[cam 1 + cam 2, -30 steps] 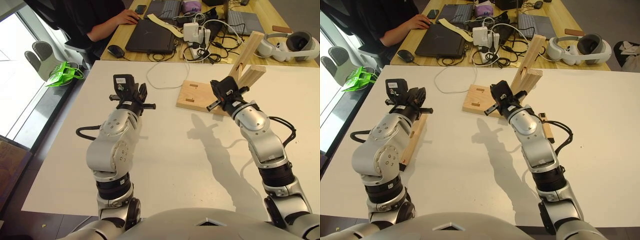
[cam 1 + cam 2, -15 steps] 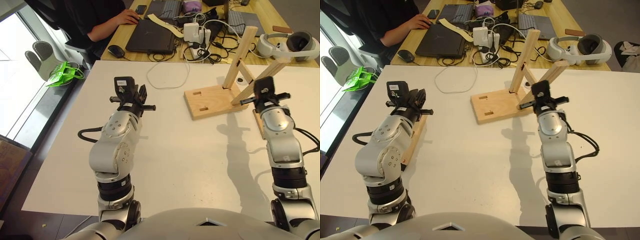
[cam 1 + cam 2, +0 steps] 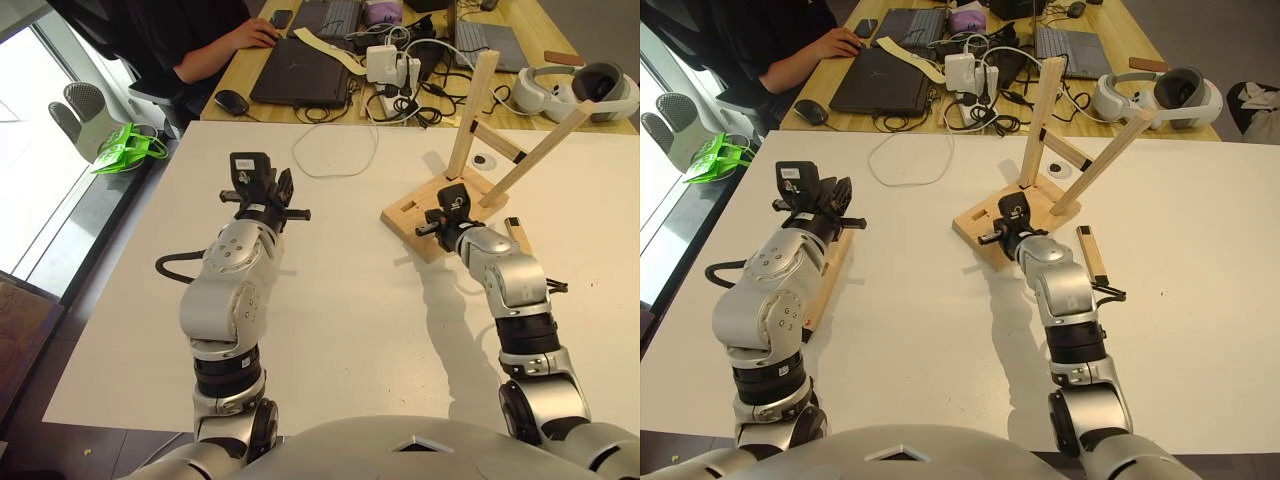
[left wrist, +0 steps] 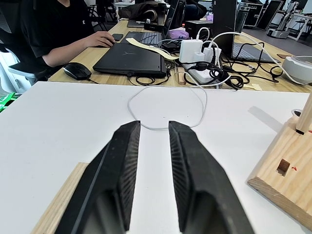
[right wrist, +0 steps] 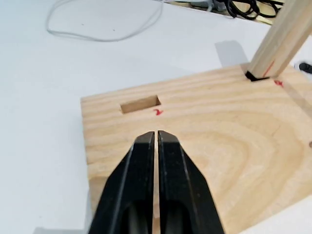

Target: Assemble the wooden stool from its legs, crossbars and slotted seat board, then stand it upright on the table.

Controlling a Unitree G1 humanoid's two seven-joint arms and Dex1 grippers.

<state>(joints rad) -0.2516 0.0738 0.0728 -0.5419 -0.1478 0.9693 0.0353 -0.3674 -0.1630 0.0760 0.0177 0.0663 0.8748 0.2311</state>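
The slotted seat board (image 3: 405,218) lies flat on the white table with two legs (image 3: 472,105) (image 3: 540,145) standing up from its far side, joined by a crossbar (image 3: 497,143). My right gripper (image 5: 156,134) is shut, its tips over the board's top face near an empty slot (image 5: 140,103); nothing shows between the fingers. A loose short wooden bar (image 3: 1093,255) lies right of the board. My left gripper (image 4: 153,131) hovers open and empty at the table's left, above a long wooden part (image 3: 828,280).
A white cable loop (image 3: 335,150) lies on the table behind the board. The wooden desk beyond holds a laptop (image 3: 300,75), a power strip with cables (image 3: 400,70) and a headset (image 3: 580,90). A person sits at the far left.
My right gripper left the right-hand leg and came down to the board's near edge. The board with its legs has turned and shifted slightly. The left arm has stayed put.
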